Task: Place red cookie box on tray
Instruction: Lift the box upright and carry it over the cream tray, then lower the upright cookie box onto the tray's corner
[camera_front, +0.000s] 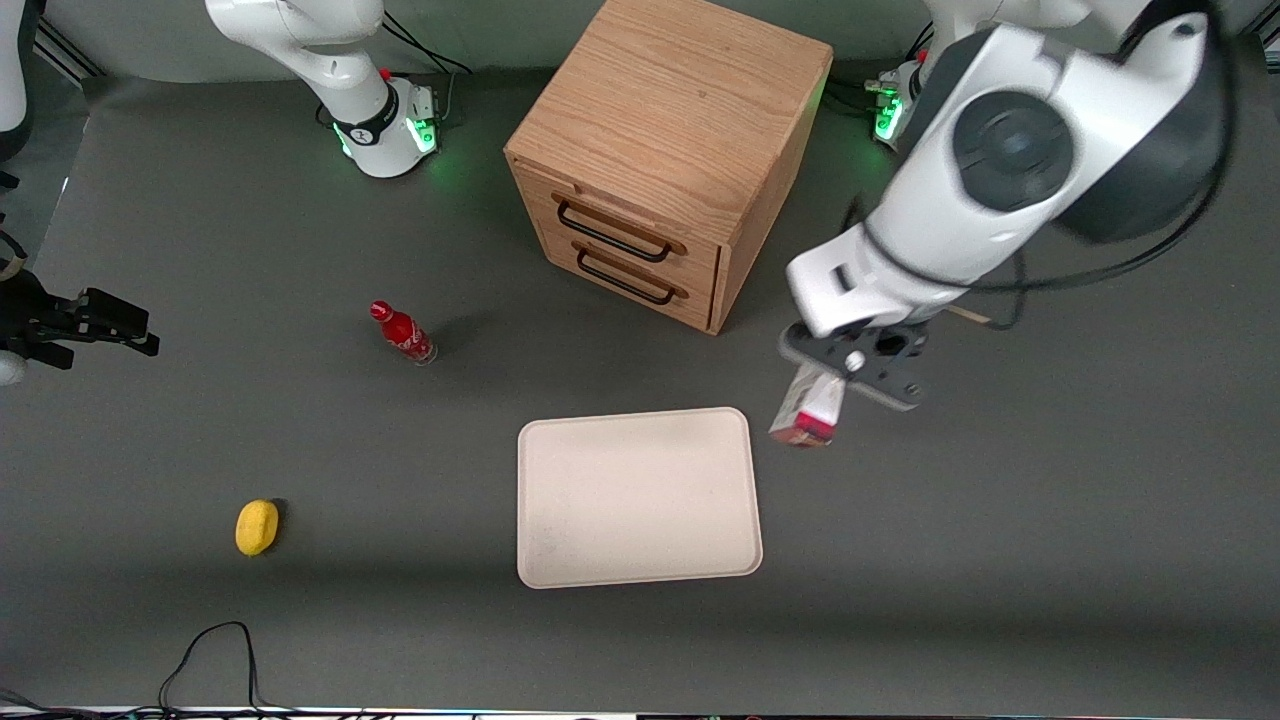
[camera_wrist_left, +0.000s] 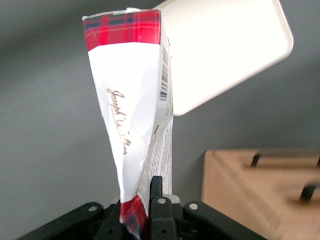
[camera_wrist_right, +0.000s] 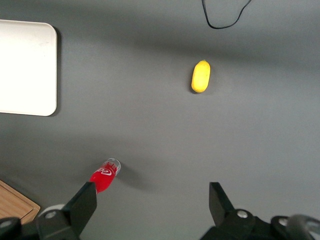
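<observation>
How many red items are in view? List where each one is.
2. The red cookie box hangs in the left gripper, shut on it, beside the tray toward the working arm's end. The small red bottle stands toward the parked arm's end. The wooden drawer cabinet may hide more.

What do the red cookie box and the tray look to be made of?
The red cookie box, pinched at one end in the left arm's hand beside the tray, looks like thin printed cardboard: creased and buckled, with a barcode. The tray seems matte cream plastic or moulded fibre, judging by its rounded corners and low rim.
</observation>
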